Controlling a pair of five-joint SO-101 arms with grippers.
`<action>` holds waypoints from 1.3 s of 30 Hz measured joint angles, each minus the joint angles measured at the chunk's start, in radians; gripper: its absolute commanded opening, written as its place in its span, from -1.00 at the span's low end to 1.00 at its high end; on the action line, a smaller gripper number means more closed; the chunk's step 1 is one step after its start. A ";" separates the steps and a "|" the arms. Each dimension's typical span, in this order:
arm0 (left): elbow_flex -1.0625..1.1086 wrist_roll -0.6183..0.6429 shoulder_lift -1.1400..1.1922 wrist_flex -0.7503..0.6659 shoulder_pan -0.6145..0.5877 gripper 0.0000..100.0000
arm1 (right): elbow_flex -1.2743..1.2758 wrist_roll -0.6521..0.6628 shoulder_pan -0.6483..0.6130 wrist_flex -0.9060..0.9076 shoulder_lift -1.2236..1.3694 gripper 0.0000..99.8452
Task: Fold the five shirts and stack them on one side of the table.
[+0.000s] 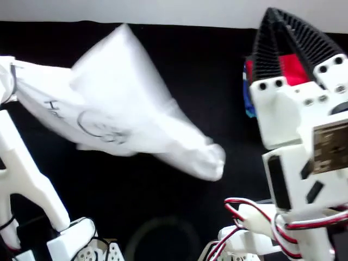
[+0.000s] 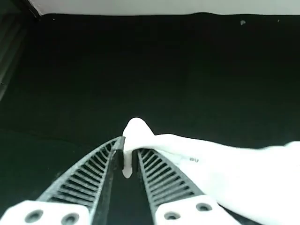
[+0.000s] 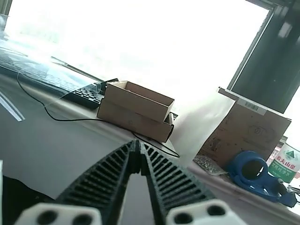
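Two stacked cardboard trays are sitting beside a dark keyboard; a blue tape dispenser is lying before a brown carton; a thin cable is trailing nearby.

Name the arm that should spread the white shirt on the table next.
Left, probably: the left gripper is shut on a pinch of the white shirt, which hangs above the table. The right gripper is shut, empty, aimed away from the table.

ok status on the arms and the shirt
Left gripper shut on white shirt, held up over the black table. Right gripper shut, empty, pointing roughly level. Red cloth behind it.
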 measured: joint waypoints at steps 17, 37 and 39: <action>0.370 -0.018 -0.055 -0.074 -0.080 -0.98 | 0.345 -0.278 -0.175 0.130 0.411 -0.66; 0.629 -0.083 0.147 -0.236 -0.207 -0.98 | 1.079 -0.180 -0.574 0.060 0.657 -0.46; 0.631 -0.083 0.147 -0.236 -0.207 -0.98 | 1.143 -0.176 -0.571 0.008 0.680 -0.46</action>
